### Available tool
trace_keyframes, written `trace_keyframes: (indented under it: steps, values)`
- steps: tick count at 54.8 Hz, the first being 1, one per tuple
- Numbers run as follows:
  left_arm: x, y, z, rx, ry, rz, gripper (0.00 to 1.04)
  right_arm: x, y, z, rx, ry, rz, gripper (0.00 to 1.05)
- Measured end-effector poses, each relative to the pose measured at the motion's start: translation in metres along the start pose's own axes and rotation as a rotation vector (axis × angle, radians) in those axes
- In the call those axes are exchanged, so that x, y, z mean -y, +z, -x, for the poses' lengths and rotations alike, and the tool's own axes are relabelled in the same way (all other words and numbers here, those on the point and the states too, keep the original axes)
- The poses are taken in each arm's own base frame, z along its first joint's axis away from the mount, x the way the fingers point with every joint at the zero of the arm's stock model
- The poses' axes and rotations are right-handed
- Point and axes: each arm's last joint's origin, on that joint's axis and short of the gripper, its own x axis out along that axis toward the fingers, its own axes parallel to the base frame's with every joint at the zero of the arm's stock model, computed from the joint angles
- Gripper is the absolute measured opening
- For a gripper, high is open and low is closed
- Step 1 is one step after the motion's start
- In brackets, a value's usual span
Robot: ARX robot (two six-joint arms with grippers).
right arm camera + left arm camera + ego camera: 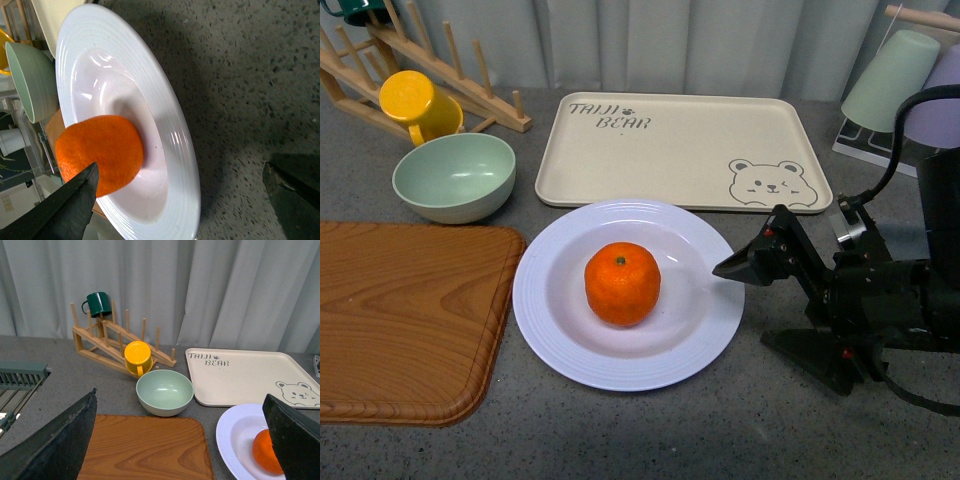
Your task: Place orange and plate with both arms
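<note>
The right end effector [745, 305] was seen low over the grey counter [650, 430], pointed at the right-hand rim of the white plate [550, 330]. Its jaws were spread wide and nothing was held. In the right wrist view the dark fingers [60, 210] stood far apart, with the plate's rim and bare counter between them. Whether the upper fingertip touched the rim could not be told – it only overlapped it in the front view.

The orange [622, 283] was set upright in the middle of the plate's well, green stem dot uppermost.

The left end effector [180, 395] was shown only in its own wrist view, also wide open and empty, raised above a wooden board [145, 445] and a pale green bowl [165, 392]. There the orange was half hidden behind one finger and the plate was cut off by the frame edge – as was the right arm in the front view.
</note>
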Motion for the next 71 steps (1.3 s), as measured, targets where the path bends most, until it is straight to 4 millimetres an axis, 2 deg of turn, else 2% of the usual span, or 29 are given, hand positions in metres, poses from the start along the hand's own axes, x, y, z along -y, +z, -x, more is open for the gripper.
trace_keyframes:
  steps: [9,19,21,24,34,37,50,71]
  values:
    - [0.0,0.0,0.0,0.0,0.0,0.0,0.98,-0.006,0.008,-0.016,0.0,0.01,-0.001,0.96]
    - [0.0,0.0,0.0,0.0,0.0,0.0,0.98,-0.011,0.007,-0.024,-0.013,0.023,0.005,0.96]
    - [0.0,0.0,0.0,0.0,0.0,0.0,0.98,-0.01,0.007,-0.025,-0.012,0.021,0.001,0.93]
    - [0.0,0.0,0.0,0.0,0.0,0.0,0.98,-0.008,0.006,-0.027,-0.018,0.012,-0.009,0.81]
    - [0.0,0.0,0.0,0.0,0.0,0.0,0.98,-0.004,0.004,-0.029,-0.009,-0.017,-0.01,0.5]
    - [0.0,0.0,0.0,0.0,0.0,0.0,0.98,-0.003,0.004,-0.03,-0.011,-0.019,-0.006,0.38]
    - [0.0,0.0,0.0,0.0,0.0,0.0,0.98,-0.008,0.004,-0.03,-0.05,0.02,0.022,0.05]
    - [0.0,0.0,0.0,0.0,0.0,0.0,0.98,-0.013,0.006,-0.027,-0.035,0.064,0.033,0.03]
